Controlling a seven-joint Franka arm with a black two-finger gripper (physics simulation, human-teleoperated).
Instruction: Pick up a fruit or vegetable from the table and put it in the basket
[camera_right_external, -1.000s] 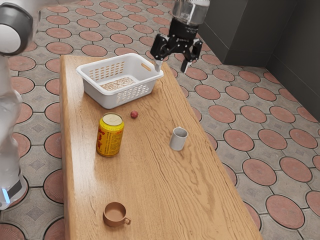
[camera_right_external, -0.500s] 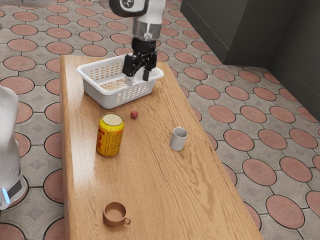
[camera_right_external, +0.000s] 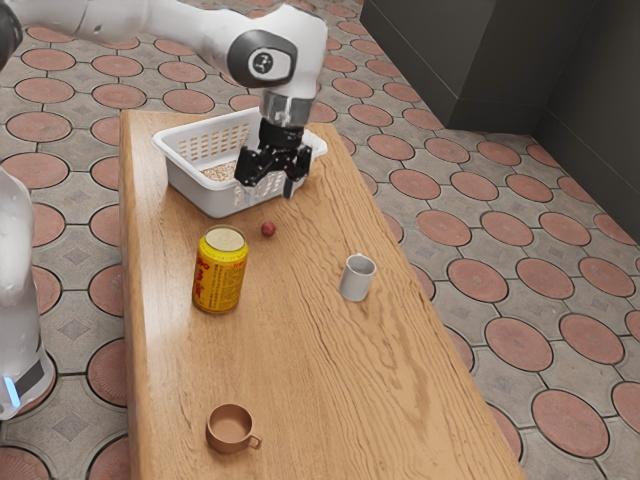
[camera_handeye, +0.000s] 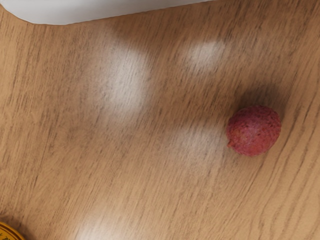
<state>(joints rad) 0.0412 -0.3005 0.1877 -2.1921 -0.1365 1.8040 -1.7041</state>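
My black gripper (camera_right_external: 270, 190) is open above the table, in front of the white basket's near side, its fingertips apart with nothing between them. A small round red fruit (camera_right_external: 268, 229) rests on the wood just below the gripper in the exterior view. The wrist view has the same bumpy, pinkish-red fruit (camera_handeye: 254, 130) lying on the table. The white basket (camera_right_external: 200, 193) with slotted walls stands behind the fruit, and part of its outer wall (camera_handeye: 100, 9) appears in the wrist view.
A yellow can (camera_right_external: 219, 272) stands close to the fruit, toward the exterior view's lower left; its rim (camera_handeye: 9, 232) edges into the wrist view. A grey-white mug (camera_right_external: 356, 279) and a brown cup (camera_right_external: 230, 430) are elsewhere on the wooden table (camera_right_external: 300, 380).
My gripper has come down from the exterior view's upper right, passing over the basket's rim area to just above the fruit. The fruit, basket, can and cups have not moved.
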